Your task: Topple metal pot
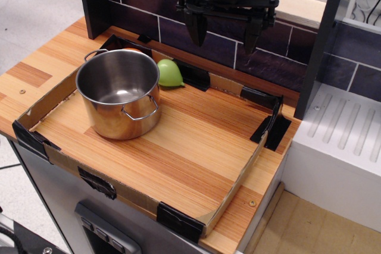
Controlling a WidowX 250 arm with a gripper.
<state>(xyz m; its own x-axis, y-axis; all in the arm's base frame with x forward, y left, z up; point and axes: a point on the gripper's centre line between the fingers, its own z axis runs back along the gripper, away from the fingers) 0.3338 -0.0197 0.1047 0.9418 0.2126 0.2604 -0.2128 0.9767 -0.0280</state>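
Observation:
The metal pot [121, 93] stands upright at the left of the wooden tabletop, shiny steel, no lid, open top up, with one wire loop handle facing front right and one at the back left. My gripper [224, 35] hangs above the back of the table, up and to the right of the pot, well apart from it. Its two dark fingers [195, 27] are spread wide and hold nothing.
A small green fruit-like thing [169, 73] lies just behind the pot, against the back. A low cardboard rim [235, 185] taped with black tape borders the wooden surface. A dark brick-pattern wall [262, 57] stands behind; a white ribbed unit [342, 135] sits at right.

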